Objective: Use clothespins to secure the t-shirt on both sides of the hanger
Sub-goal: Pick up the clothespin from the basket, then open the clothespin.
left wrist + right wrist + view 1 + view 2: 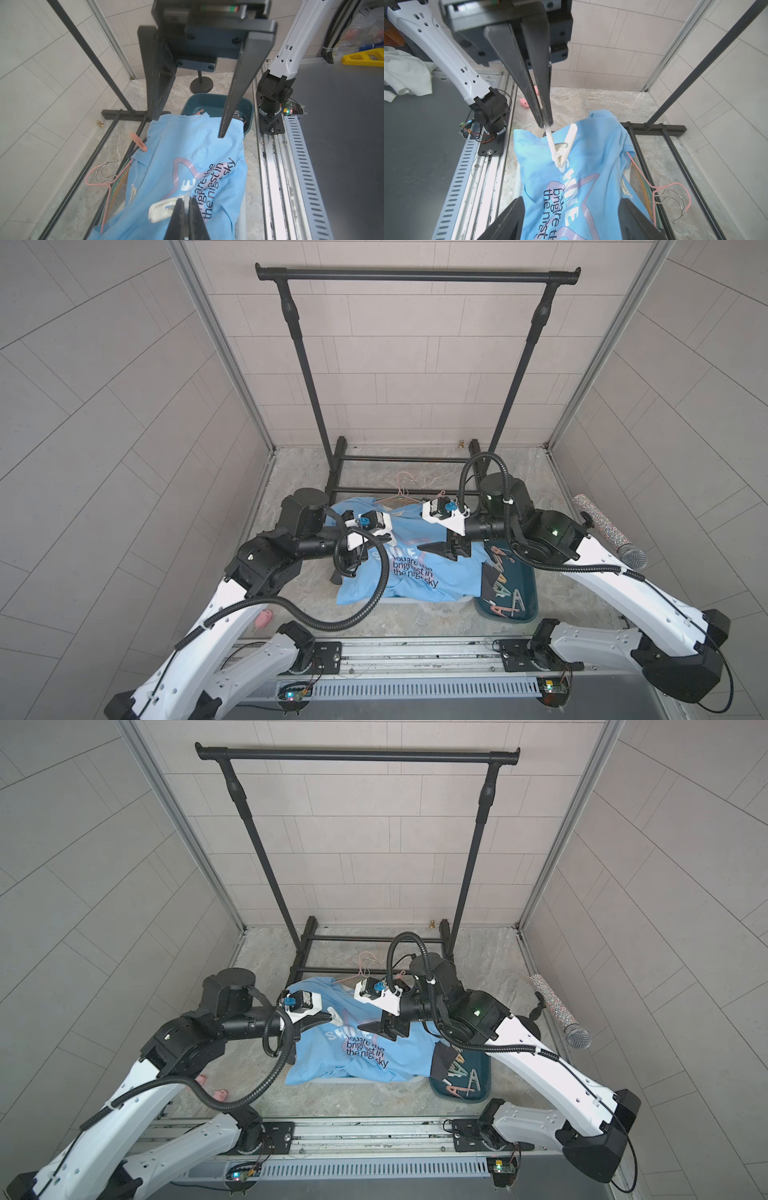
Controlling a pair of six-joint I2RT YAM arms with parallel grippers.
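Top views, near edge first: small pink object [264,618] on marbled bench [415,622], well left of the rest. Next, dark teal plastic tray [524,572] w/ loose pastel clothespins [505,593] lying crisscross. Right arm passes over its far part, and a corner of the light blue printed t-shirt [415,576] drapes over its rim, hiding some pegs. Glittery microphone [606,531] on a stand, far right. Shirt lies spread mid-bench. Over it, right end effector [188,127] hangs w/ fingers wide apart, empty, facing left end effector [546,123], which is pinched tight on white plastic clothespin [560,149]. Beyond the collar: thin pink, green and orange hangers [109,184] tucked under shirt, hooks poking out btwn base bars of black metal garment rack [415,275]. Coral pink clothespin [138,142] sits at shirt's shoulder edge; can't tell if it bites.

White peg: gripped by tip of one handle leg only, other leg splayed free, V opening toward the fingers. Long axis runs approx. on along the fingers' line, slanting down. Nip end hangs above fabric beside the print's big letters.
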